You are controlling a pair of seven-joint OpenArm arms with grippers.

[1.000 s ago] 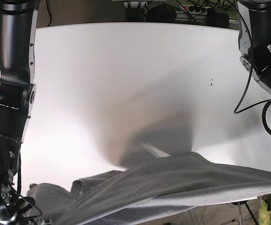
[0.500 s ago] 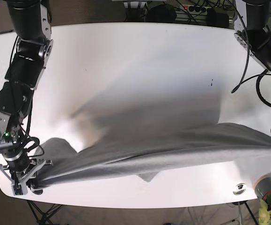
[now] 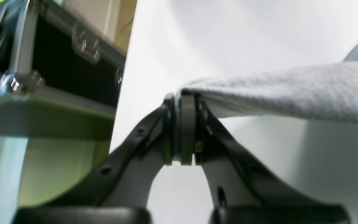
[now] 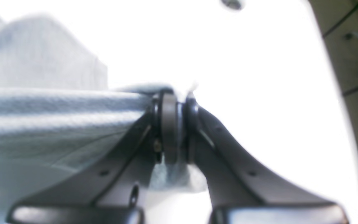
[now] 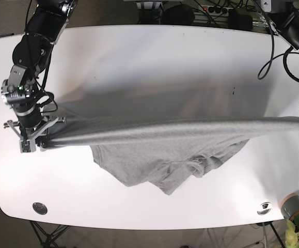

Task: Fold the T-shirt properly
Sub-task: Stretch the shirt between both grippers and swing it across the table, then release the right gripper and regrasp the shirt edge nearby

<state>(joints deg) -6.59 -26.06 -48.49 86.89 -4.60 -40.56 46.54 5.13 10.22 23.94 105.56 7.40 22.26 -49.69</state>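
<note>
The T-shirt (image 5: 159, 155) is being held taut over the worktop (image 5: 154, 62) by closed jaws of right gripper (image 5: 33, 142) and left gripper (image 3: 183, 124), the latter being cut off in base view.

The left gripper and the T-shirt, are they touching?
Touching. In the left wrist view the left gripper is shut on the edge of the T-shirt, with the cloth running out from between its fingertips.

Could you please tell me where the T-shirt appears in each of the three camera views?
Base: the T-shirt spans the table, stretched taut from the right gripper to the frame's right edge, its bulk sagging below.
Left wrist: upper right, running into the left gripper.
Right wrist: left half, running into the shut jaws.
Shared landmark: the white table.
</note>
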